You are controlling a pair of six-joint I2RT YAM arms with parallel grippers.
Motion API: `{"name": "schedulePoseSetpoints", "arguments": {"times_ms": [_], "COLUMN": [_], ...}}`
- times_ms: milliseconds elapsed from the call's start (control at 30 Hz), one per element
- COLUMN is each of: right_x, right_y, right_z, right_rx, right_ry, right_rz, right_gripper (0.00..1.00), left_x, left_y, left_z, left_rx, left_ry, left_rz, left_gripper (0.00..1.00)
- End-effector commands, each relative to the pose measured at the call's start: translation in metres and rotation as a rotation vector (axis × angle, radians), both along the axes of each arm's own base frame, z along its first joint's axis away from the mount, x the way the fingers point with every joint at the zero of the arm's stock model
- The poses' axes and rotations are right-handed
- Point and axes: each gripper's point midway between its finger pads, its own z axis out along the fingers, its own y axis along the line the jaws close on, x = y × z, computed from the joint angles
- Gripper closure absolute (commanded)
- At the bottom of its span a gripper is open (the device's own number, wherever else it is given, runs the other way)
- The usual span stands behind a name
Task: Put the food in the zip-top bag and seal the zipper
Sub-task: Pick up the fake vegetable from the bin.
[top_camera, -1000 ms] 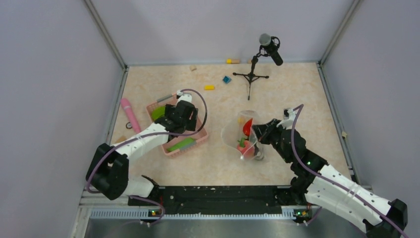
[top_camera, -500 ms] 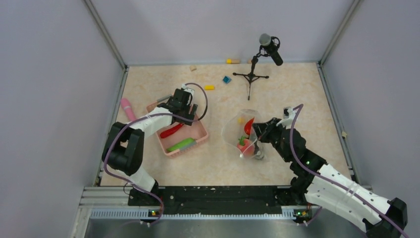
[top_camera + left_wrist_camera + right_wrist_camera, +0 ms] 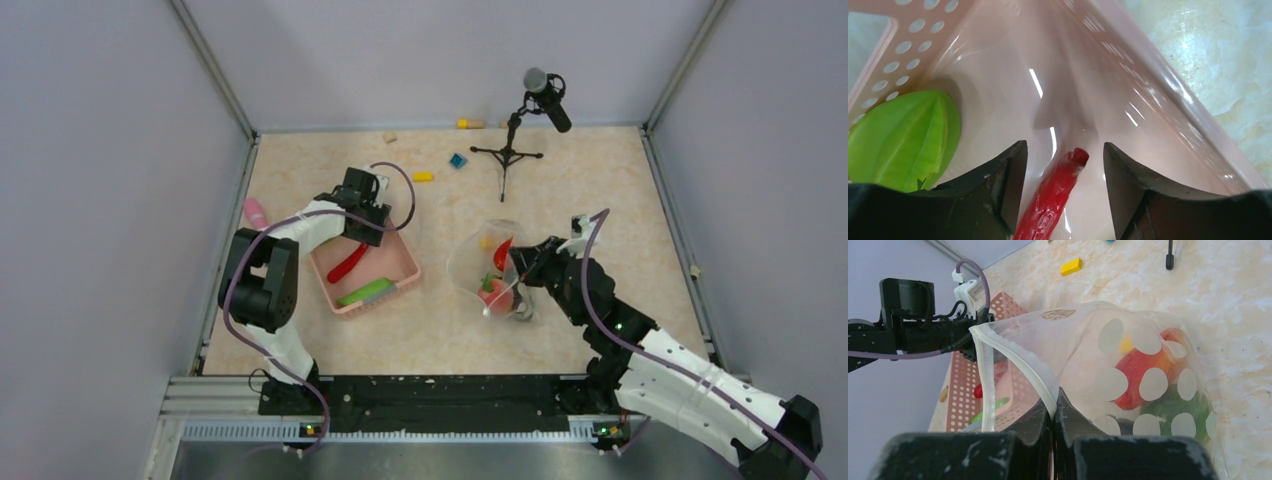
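The clear dotted zip-top bag (image 3: 478, 262) stands open at mid-table. It holds a red piece (image 3: 1134, 371), a yellow piece and a green piece (image 3: 1173, 407). My right gripper (image 3: 1054, 407) is shut on the bag's mouth edge at the whitish zipper (image 3: 1015, 354), and also shows in the top view (image 3: 517, 272). My left gripper (image 3: 1064, 150) is open over the floor of the pink basket (image 3: 396, 268), in the basket's far part, near its right side. A red chili (image 3: 1055, 197) lies between its fingers. A green ribbed fruit (image 3: 903, 140) lies to its left. A long green cucumber (image 3: 365, 291) lies in the basket's near part.
A microphone on a tripod (image 3: 509, 152) stands at the back. A yellow block (image 3: 423, 177) and a blue block (image 3: 458, 160) lie behind the basket. A pink stick (image 3: 254, 212) lies by the left wall. Small pieces (image 3: 470, 124) lie along the back wall.
My left gripper has turned and come down in the basket, uncovering the red chili on the basket floor. The right gripper and the bag have stayed put.
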Motion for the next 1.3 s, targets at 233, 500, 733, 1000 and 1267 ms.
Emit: {"name": "schedulePoseSetpoints", "arguments": {"times_ms": [233, 500, 733, 1000, 1267], "right_x": [0.006, 0.005, 0.005, 0.003, -0.002], "right_y": [0.005, 0.006, 0.006, 0.001, 0.006], "right_z": [0.02, 0.022, 0.021, 0.02, 0.018], "right_rx": [0.035, 0.038, 0.032, 0.017, 0.005], "right_ry": [-0.041, -0.041, -0.035, -0.024, 0.002], "right_rz": [0.0, 0.005, 0.005, -0.007, 0.034], "right_gripper": [1.0, 1.0, 1.0, 1.0, 1.0], "left_x": [0.017, 0.019, 0.021, 0.012, -0.034], "left_y": [0.001, 0.007, 0.02, 0.018, -0.041], "left_z": [0.008, 0.014, 0.044, 0.135, 0.241], "left_rx": [0.012, 0.022, 0.03, -0.133, -0.612], "left_ry": [-0.033, -0.066, -0.152, -0.421, -0.691], "left_rz": [0.048, 0.113, 0.222, 0.347, 0.164], "left_gripper": [0.62, 0.96, 1.0, 1.0, 1.0]}}
